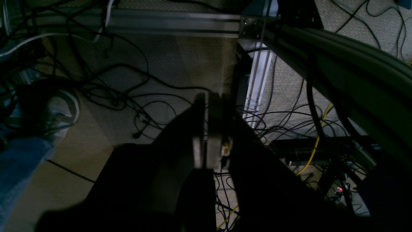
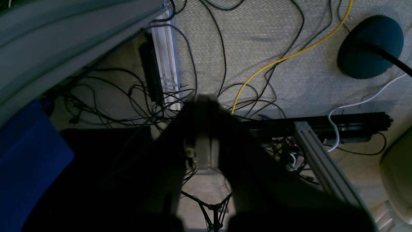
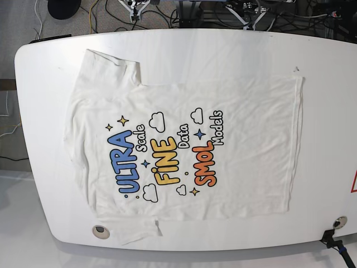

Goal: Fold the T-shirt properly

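The T-shirt point(image 3: 184, 148) lies flat, print up, centre frame on the table point(image 3: 329, 56). Left gripper point(image 1: 206, 129) and right gripper point(image 2: 202, 135) hang at the top edge, jaws pressed together, empty. Bring both to matching sleeve-side corners; pinch cloth only.

Over the table point(image 3: 329, 111) the light is bright and even, the white T-shirt point(image 3: 245, 139) crisp with hardly a shadow at its edges. Both wrist views are dim and murky: the left hand point(image 1: 206, 129) and right hand point(image 2: 202, 129) are blurred dark silhouettes, while the floor beyond them is sharper and patchily lit.
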